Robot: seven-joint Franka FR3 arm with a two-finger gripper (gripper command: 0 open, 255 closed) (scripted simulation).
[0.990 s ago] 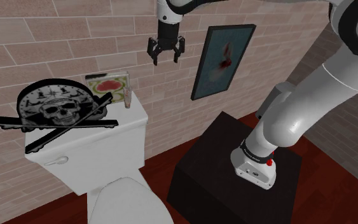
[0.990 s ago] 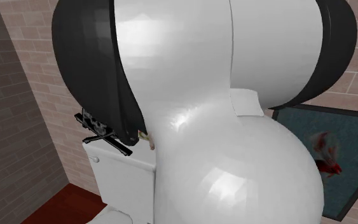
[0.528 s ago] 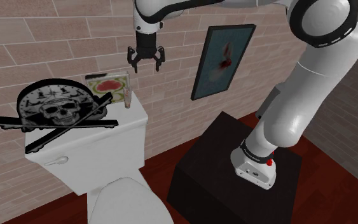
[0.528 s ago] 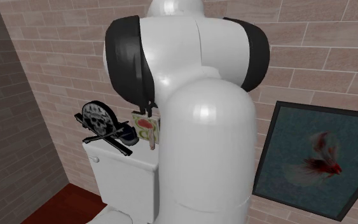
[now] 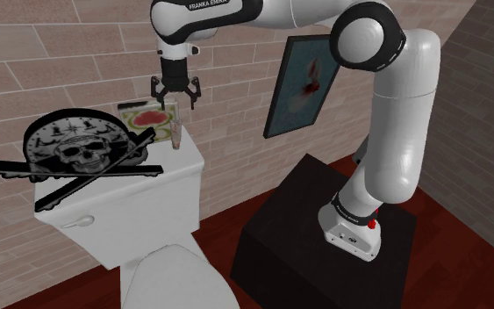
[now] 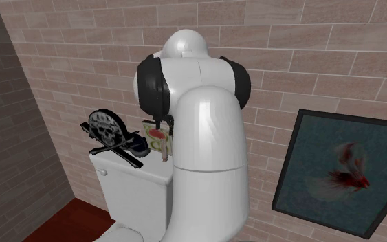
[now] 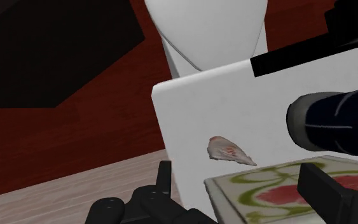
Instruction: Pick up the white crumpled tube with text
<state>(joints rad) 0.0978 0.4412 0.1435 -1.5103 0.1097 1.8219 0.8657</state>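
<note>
Brick walls close in a small bathroom, where a white toilet tank lid (image 5: 173, 172) carries the clutter: a black skull-and-crossbones ornament (image 5: 78, 154), a decorated tile with a red and green pattern (image 5: 152, 117) propped at the back, and the white crumpled tube (image 5: 176, 134). A framed fish picture (image 5: 306, 83) hangs on the wall to the shoulder view's right.

The tube stands roughly upright near the lid's end, just beside the tile's edge on the shoulder view's right. Its surface shows faint reddish markings in the wrist view (image 7: 229, 151).

Above it hangs the gripper (image 5: 175, 98), pointing straight down with its fingers spread wide and nothing between them. It is apart from the tube and almost directly over it. In the wrist view the tube sits on the bare lid (image 7: 196, 114) within the span of the open fingers, nearer the finger on the lid's open-edge side than the one over the tile.

The coming move looks like a plain descent along the tube's long axis, with a slight shift away from the tile so the far finger clears it.
</note>
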